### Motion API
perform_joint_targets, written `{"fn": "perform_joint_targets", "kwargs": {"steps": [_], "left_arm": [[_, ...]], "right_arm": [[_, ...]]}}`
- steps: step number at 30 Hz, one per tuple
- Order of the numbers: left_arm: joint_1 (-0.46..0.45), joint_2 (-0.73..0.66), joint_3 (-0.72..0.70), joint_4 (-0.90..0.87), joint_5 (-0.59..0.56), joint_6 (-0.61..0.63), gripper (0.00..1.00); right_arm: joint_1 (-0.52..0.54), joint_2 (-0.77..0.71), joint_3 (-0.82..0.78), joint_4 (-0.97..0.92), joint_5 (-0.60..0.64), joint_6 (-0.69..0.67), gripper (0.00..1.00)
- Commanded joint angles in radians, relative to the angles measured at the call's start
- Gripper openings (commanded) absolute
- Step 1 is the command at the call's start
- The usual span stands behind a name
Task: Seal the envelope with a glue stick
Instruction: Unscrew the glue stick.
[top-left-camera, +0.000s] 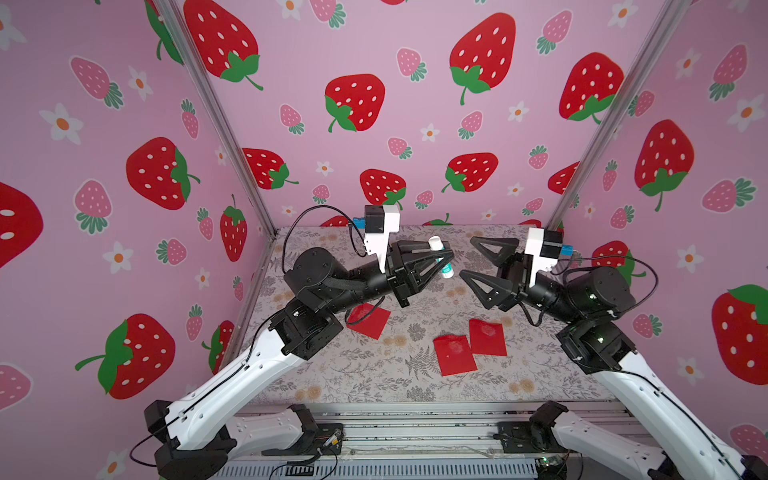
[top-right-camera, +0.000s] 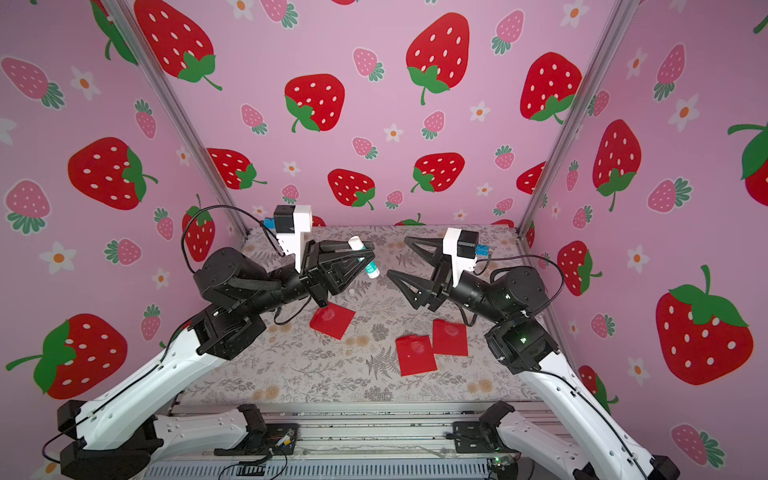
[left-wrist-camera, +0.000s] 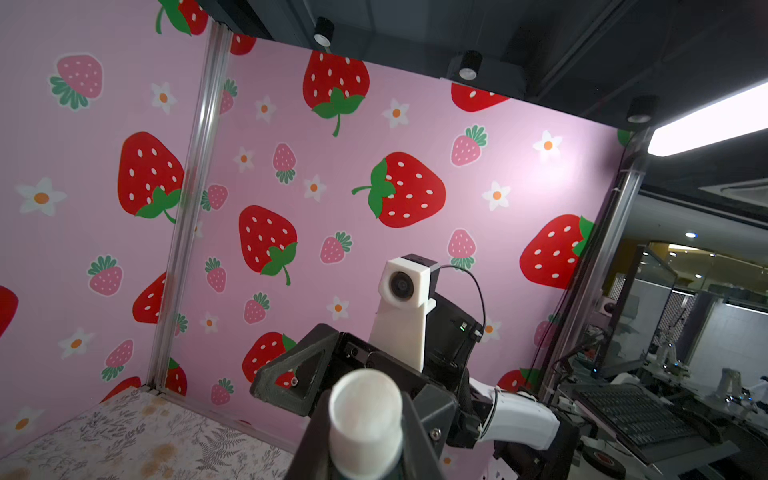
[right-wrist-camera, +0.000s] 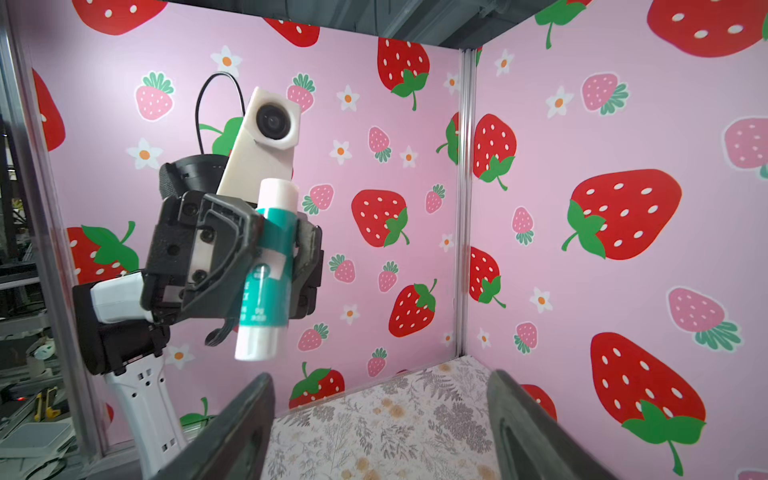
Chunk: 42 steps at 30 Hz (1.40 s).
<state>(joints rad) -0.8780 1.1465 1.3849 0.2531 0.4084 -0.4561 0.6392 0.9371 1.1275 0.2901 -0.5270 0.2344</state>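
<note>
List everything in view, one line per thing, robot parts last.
glue stick: 1, white with a teal-green label, held above the table in the left gripper
envelopes: 3, red, flat on the table; one partly under the left arm, two side by side nearer the right arm
table: 1, grey floral cloth, under both arms
walls: 3, pink with strawberry print, around the table
left gripper: 1, black, shut on the glue stick
right gripper: 1, black, open and empty, facing the left gripper
wrist cameras: 2, white mounts, one on each wrist
</note>
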Motion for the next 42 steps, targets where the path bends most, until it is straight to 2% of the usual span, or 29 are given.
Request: {"fn": "perform_joint_targets", "kwargs": {"steps": [1,10,13,27,31,42], "left_arm": [[-0.003,0.009,0.041,0.112,-0.08,-0.088,0.0],[-0.004,0.027,0.045,0.186,-0.199,-0.114,0.0],[-0.003,0.034,0.043,0.209,-0.231,-0.121,0.0],[-0.004,0.054,0.033,0.286,-0.264,-0.145,0.0],[-0.005,0.05,0.027,0.29,-0.265,-0.142,0.0],[-0.006,0.041,0.01,0.285,-0.295,-0.128,0.0]], "right_arm": [[0.007,0.053,0.056,0.093,0.016,-0.072,0.76],[0.06,0.132,0.107,0.154,-0.045,-0.23,0.71],[0.089,0.148,0.119,0.154,-0.032,-0.268,0.68],[0.149,0.199,0.165,0.211,0.027,-0.285,0.4],[0.154,0.202,0.167,0.208,0.043,-0.276,0.37],[0.165,0.196,0.175,0.212,0.079,-0.271,0.37]]}}
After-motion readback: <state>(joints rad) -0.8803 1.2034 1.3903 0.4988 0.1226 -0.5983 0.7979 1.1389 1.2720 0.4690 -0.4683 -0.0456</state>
